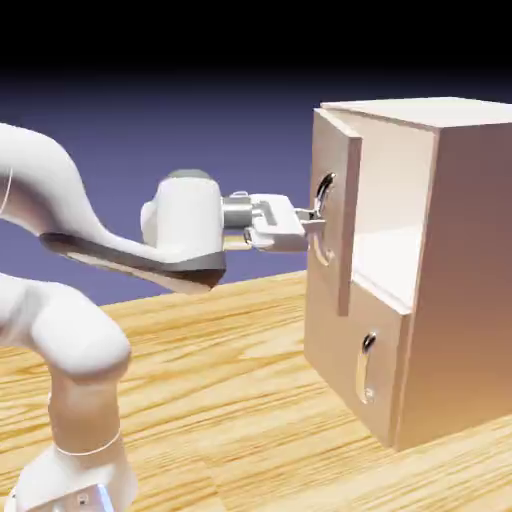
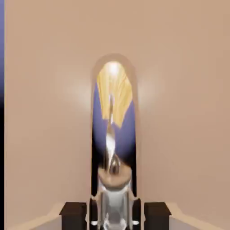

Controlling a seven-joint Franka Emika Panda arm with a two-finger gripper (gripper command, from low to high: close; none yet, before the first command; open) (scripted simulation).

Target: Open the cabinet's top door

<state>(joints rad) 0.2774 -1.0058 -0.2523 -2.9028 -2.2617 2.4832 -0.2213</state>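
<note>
Reaching toward the exterior view's right with one white, smooth-shelled arm and pinching the upper handle between two fingertips of one gripper. Meeting the top door, a flat, matte tan panel, directly ahead of the gripper, on the front of one boxy, pinkish-tan wooden cabinet. Showing that door partly open, swung out from the cabinet, with the pale interior appearing beyond its edge. Counting two doors, stacked, and two curved silver handles, including the smaller one on the lower door. Reflecting yellow grain and blue in the upper handle's rounded, mirror-like metal, seen in the hand view. Spreading bold, wavy grain across one yellow wooden table.
</note>
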